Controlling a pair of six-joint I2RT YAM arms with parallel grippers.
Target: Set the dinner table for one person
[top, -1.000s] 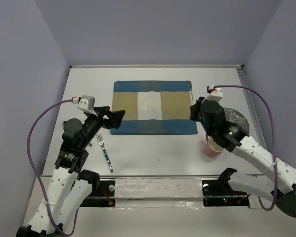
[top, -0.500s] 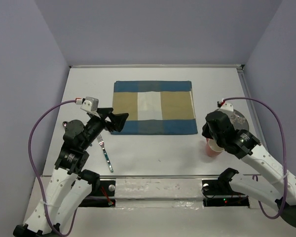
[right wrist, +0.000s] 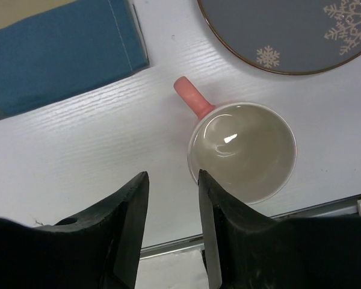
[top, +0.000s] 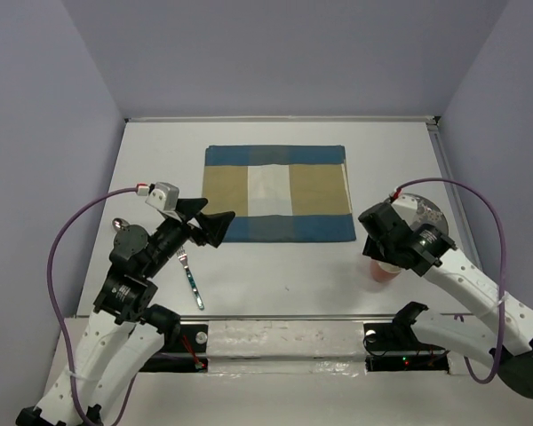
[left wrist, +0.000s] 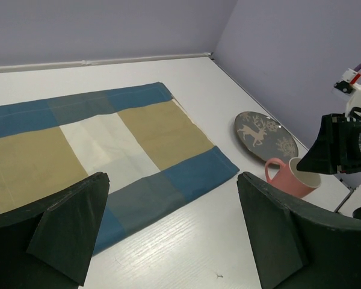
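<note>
Right gripper [right wrist: 171,177] has its two fingers parted, and only bare tabletop shows between them, so it grips nothing. It hangs over the pink mug [right wrist: 243,150]. One finger is perhaps against the rim, but from this angle I cannot tell if they touch. The mug stands upright and empty, its handle pointing toward the patchwork mat [top: 275,193], just beside the dark plate [right wrist: 289,30] with snowflakes. The left gripper [left wrist: 171,180] is spread wide and empty above the near left corner of the mat. A fork [top: 189,273] lies near this arm. The white dinner table [top: 275,266] lies under all these things, reaching from the arm bases to the far wall.
</note>
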